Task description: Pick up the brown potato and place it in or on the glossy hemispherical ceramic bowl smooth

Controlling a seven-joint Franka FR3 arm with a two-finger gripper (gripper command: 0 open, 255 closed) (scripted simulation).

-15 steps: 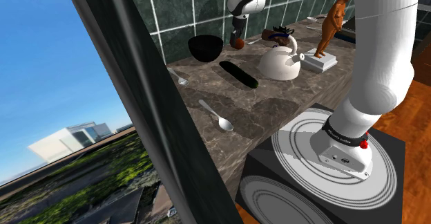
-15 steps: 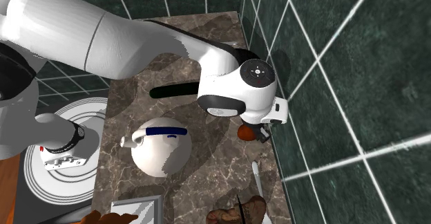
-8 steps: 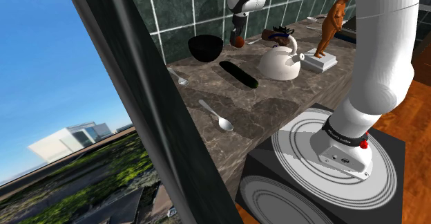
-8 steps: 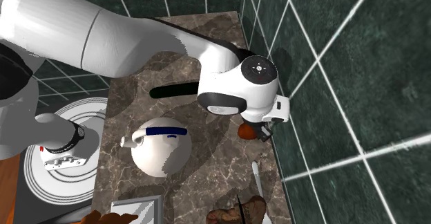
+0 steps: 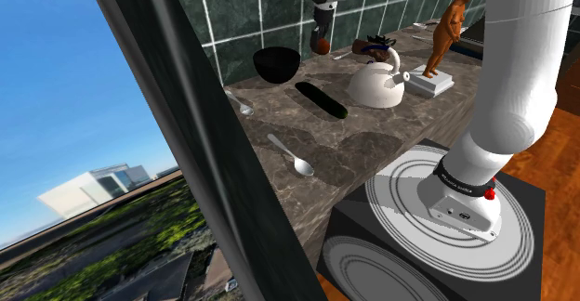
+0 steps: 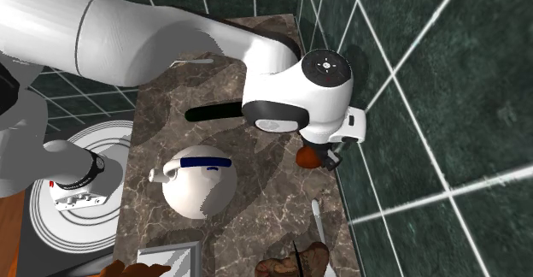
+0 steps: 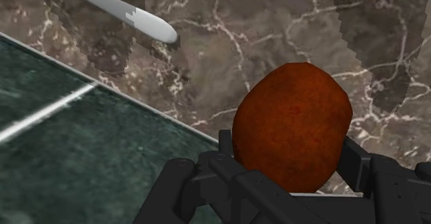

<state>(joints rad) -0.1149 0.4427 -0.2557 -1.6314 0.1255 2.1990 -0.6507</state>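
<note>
Potato (image 7: 293,122): reddish-brown, egg-shaped, with a matt, finely mottled skin.
Where it is: between the fingers of the claw (image 7: 290,153). In the shoulder view it appears to hang just clear of the table (image 5: 372,141), close to the green tiled wall (image 5: 237,11).
Claw: pinching the potato across its lower half, one black finger pressed to each flank. Most of the rounded body stands out beyond the fingertips.
Bowl (image 5: 275,67): black and glossy, open side up, on the table toward the shoulder view's left of the potato and near it.
Handling: probably firm and fairly light, so it should not give under the squeeze. The curved skin offers no flat for the pads, so it could roll or pivot in the grip.
Where to hold: across the widest part, close to the middle. The present hold looks low on the body but even.
Nearby: a dark green cucumber (image 5: 321,100), a white kettle (image 5: 376,84) and a spoon (image 7: 121,10) lie on the table, none of them between potato and bowl.
Next move: carry it sideways over the bowl's rim, lower it, then release.
Risk: a fast swing could twist the potato loose, and a high drop might bounce it off the smooth bowl.
</note>
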